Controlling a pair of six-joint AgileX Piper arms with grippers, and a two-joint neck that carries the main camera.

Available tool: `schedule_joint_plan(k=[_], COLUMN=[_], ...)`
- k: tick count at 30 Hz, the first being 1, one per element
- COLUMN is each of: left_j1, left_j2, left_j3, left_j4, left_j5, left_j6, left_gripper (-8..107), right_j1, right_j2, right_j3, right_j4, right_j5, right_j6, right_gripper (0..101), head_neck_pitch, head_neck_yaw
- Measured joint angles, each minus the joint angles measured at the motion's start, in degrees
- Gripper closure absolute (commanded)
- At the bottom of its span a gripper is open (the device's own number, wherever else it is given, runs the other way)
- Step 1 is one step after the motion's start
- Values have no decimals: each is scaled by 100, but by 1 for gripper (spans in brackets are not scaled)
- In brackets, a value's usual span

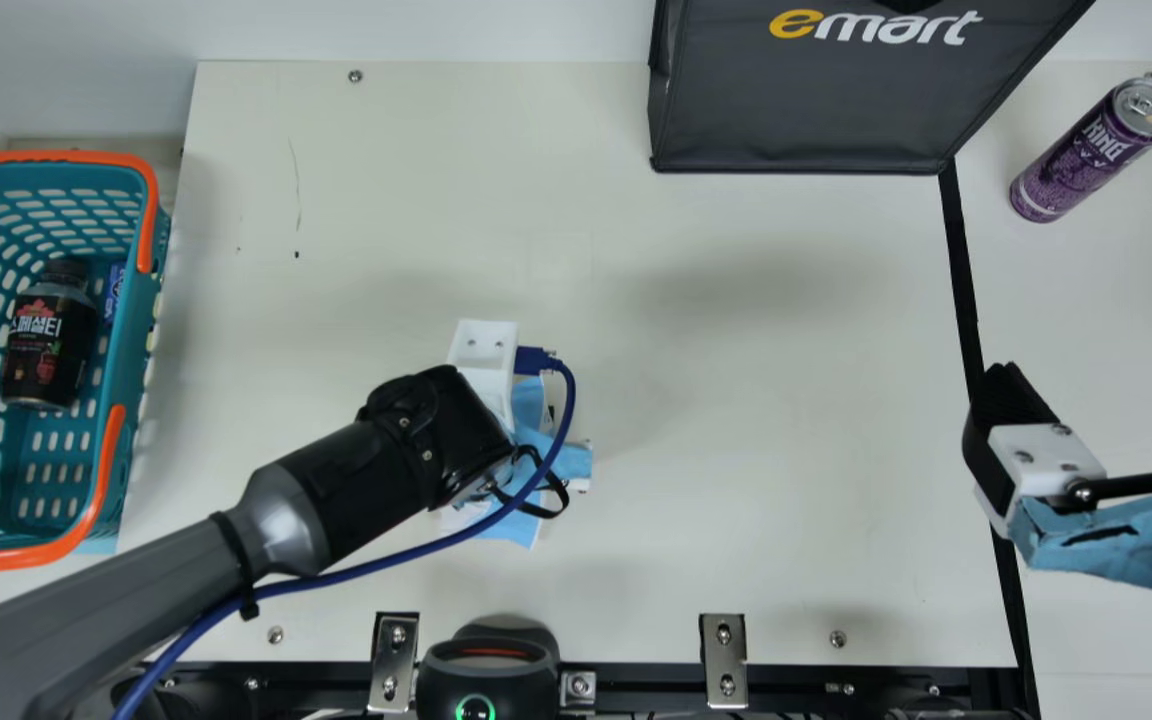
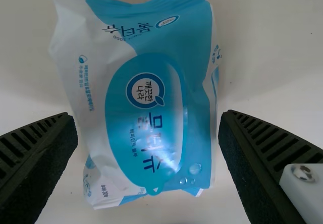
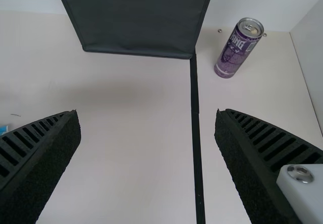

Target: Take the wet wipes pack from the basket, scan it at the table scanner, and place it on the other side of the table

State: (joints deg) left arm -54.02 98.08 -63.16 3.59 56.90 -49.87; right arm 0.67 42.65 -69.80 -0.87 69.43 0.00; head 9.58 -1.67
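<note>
Left arm slanted from seven o'clock, jaws spread astride the wipes on the desk, presumably to grip them; right arm, at three o'clock, held its jaws apart.

In the main view, the grey-and-black jointed left arm slants in from eight o'clock toward the middle, its black-housed pincer angled down toward the tabletop, black ribbed fingers spread wide. At about three o'clock, the right arm's black-and-white pincer stands wide open, tips toward twelve.
</note>
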Motion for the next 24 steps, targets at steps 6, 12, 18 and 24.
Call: schedule_joint_plan(k=[6,12,18,24], left_j1=[33,33,33,33], left_j2=[40,68,68,40], left_j3=[16,31,31,21], left_j4=[-22,-9,14,61], left_j5=[-78,-142,-168,-181], left_j6=[63,92,92,79], left_gripper=[36,76,107,107], right_j1=[0,0,0,0], right_j2=[0,0,0,0], right_j3=[0,0,0,0], right_j4=[0,0,0,0], right_j5=[0,0,0,0], right_j6=[0,0,0,0], right_gripper=[6,6,6,6], head_neck_pitch=[0,0,0,0], head_neck_yaw=[0,0,0,0])
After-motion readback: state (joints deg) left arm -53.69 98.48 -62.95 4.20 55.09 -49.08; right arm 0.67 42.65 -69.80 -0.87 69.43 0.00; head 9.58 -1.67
